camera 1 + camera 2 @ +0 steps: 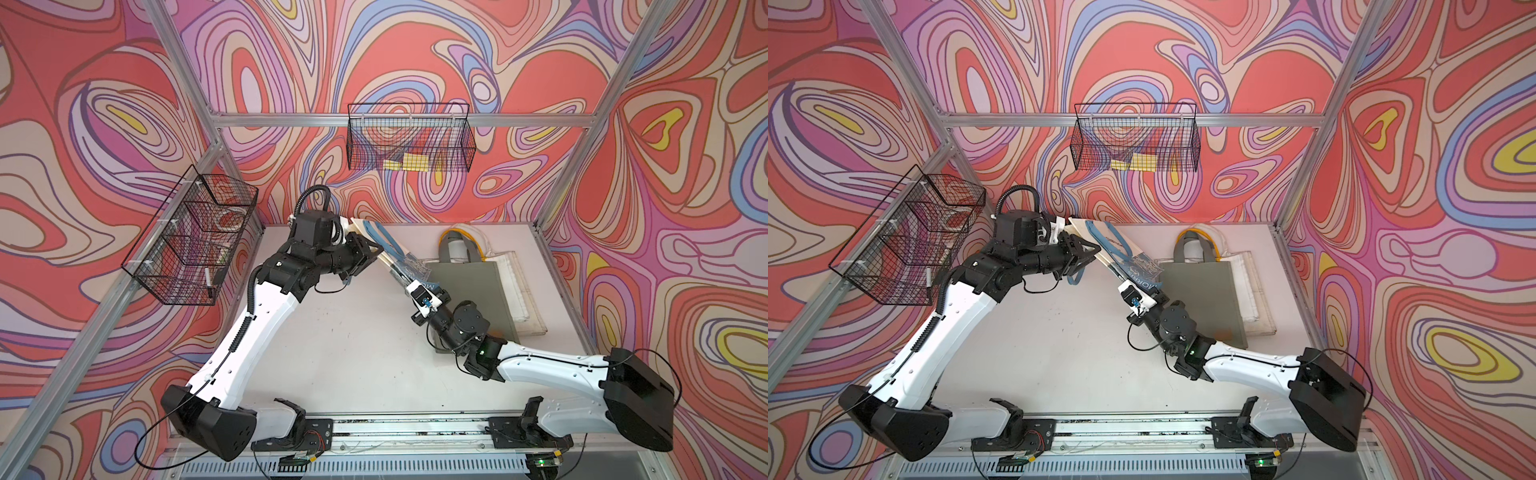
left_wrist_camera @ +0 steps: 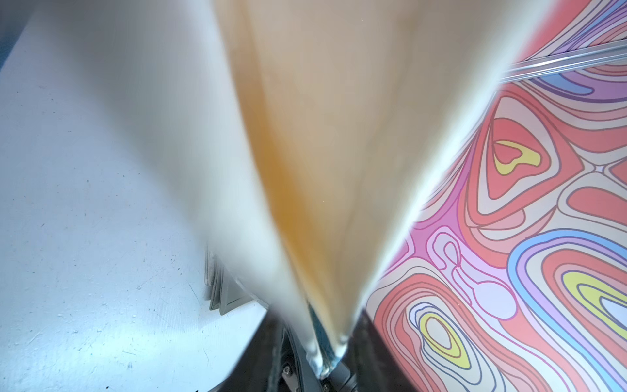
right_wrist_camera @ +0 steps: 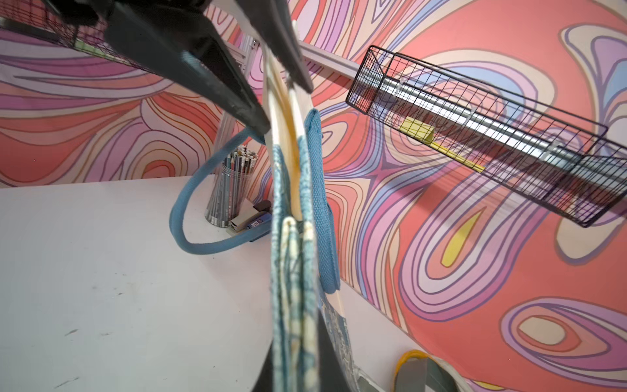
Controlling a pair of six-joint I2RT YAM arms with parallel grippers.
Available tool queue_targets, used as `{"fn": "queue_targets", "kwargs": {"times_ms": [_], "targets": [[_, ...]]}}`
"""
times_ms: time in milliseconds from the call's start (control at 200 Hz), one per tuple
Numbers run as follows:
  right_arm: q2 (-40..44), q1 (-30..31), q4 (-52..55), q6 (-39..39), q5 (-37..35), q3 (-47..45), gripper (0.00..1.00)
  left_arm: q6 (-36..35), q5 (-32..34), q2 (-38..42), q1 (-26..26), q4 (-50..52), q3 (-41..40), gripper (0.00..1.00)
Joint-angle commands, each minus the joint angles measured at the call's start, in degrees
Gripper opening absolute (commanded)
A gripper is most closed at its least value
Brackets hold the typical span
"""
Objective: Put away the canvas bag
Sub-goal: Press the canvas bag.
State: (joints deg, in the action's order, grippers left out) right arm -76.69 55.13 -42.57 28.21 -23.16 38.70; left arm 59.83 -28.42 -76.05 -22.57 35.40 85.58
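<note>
The canvas bag [image 1: 409,266] [image 1: 1136,266] is cream with blue handles and a blue print, and is held folded on edge above the table in both top views. My right gripper [image 1: 407,280] [image 3: 295,366] is shut on its printed lower end. My left gripper [image 1: 374,253] [image 2: 322,332] sits at the handle end with its jaws open, and the bag's cream fabric [image 2: 339,135] runs between them. In the right wrist view the left gripper's black fingers [image 3: 244,101] straddle the bag's edge [image 3: 291,271]. One blue handle [image 3: 190,234] droops in a loop toward the table.
A grey-green bag [image 1: 469,299] lies on a stack of white bags [image 1: 523,291] at the table's right. Wire baskets hang on the back wall [image 1: 409,139] and the left wall [image 1: 191,241]. A pencil cup [image 3: 230,190] stands in the far corner behind the left arm.
</note>
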Motion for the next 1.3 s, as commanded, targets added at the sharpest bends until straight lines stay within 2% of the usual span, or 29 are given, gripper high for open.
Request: {"fn": "queue_targets", "kwargs": {"times_ms": [0, 195, 300, 386, 486, 646, 701, 781, 956, 1042, 1092, 1172, 1292], "targets": [[-3.5, -0.1, -2.0, 5.4, -5.6, 4.3, 0.0, -2.2, 3.5, 0.3, -1.9, 5.1, 1.9, 0.68], [-6.6, 0.3, -3.5, 7.4, -3.6, 6.6, 0.0, -1.3, 12.6, 1.8, -7.8, 6.4, -0.4, 0.73], [-7.1, 1.2, -3.1, 8.6, -2.4, 7.1, 0.0, 1.4, 14.7, 2.4, -8.9, 4.5, -3.2, 0.73], [-7.2, 1.5, -3.2, 9.5, -2.5, 7.2, 0.0, 2.9, 15.2, 2.8, -9.1, 2.3, -5.6, 0.7], [-6.9, 1.8, -4.7, 9.8, -2.3, 6.3, 0.0, 3.2, 15.5, 2.7, -9.1, 1.6, -6.5, 0.58], [-5.9, 2.0, -4.1, 9.1, -0.2, 5.9, 0.0, 3.4, 15.1, 2.4, -9.1, -1.1, -7.8, 0.27], [-5.6, 2.0, -4.7, 8.0, 0.8, 5.4, 0.0, 2.7, 14.9, 2.0, -9.1, -1.7, -7.6, 0.12], [-5.3, 2.0, -6.3, 7.1, 2.7, 3.6, 0.06, 0.8, 14.4, 1.3, -9.0, -2.4, -6.6, 0.0], [-4.7, 1.6, -7.0, 2.3, 1.3, 0.8, 0.25, -1.8, 10.2, 0.0, -7.4, -3.3, -2.8, 0.0], [-3.1, -1.2, -6.3, -3.7, 2.8, -1.0, 0.4, -3.1, 6.4, -0.4, -6.3, -4.2, -0.5, 0.0], [-1.7, -3.4, -6.1, -7.2, 5.0, -2.0, 0.54, -4.2, 4.7, -1.1, -5.8, -2.5, 1.9, 0.0], [-0.4, -5.5, -4.9, -8.8, 6.8, -2.4, 0.66, -5.6, 2.2, -1.9, -5.4, -1.0, 4.7, 0.0], [-0.7, -6.4, -2.3, -5.4, 7.2, -1.1, 0.71, -6.0, -3.1, -2.5, -4.7, -2.1, 6.2, 0.0]]}}
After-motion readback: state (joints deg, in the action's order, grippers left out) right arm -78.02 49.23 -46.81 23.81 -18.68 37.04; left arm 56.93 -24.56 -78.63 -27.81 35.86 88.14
